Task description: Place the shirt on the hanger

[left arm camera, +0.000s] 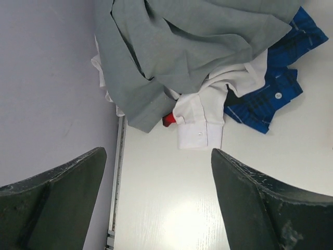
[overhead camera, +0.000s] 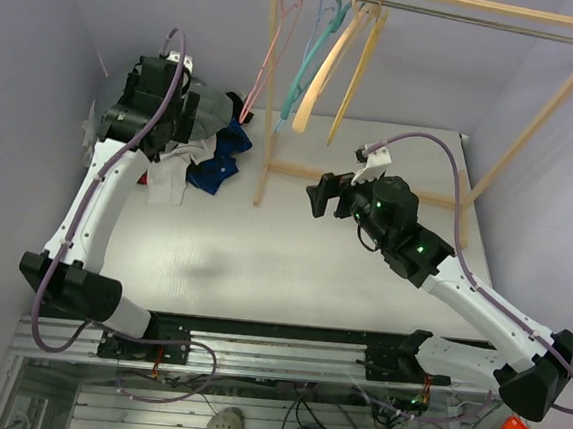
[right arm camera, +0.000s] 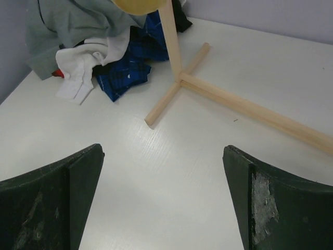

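Fingers first: right up against your left wrist lens, the left gripper (left arm camera: 158, 153) has its jaws spread wide with nothing between them, hanging over the clothes pile at the far left corner of the table (left arm camera: 171, 208). On top of that pile is your target, the shirt (left arm camera: 197, 47): grey, crumpled, with folds running every way and one thick edge draped down beside the wall (left arm camera: 47, 78). Expect it to be light, limp and thin, so it'll sag and trail. I'd pinch a bunched fold near the collar or a shoulder, though from here I can't pick out the collar. Careful now, because just under it to the right lie a white garment (left arm camera: 200, 117) and a dark blue garment (left arm camera: 270, 99), both touching the grey, and a deep grab could lift them too. Moving right, the wooden rack (overhead camera: 269, 93) stands just beside the pile. The hanger (overhead camera: 359, 70), yellow, hangs from the rail (overhead camera: 464, 19) beside the other hangers (overhead camera: 312, 66), well apart from the shirt. Far right, your right gripper (right arm camera: 164, 150) is spread wide too, empty, hovering above bare table near the rack's foot.
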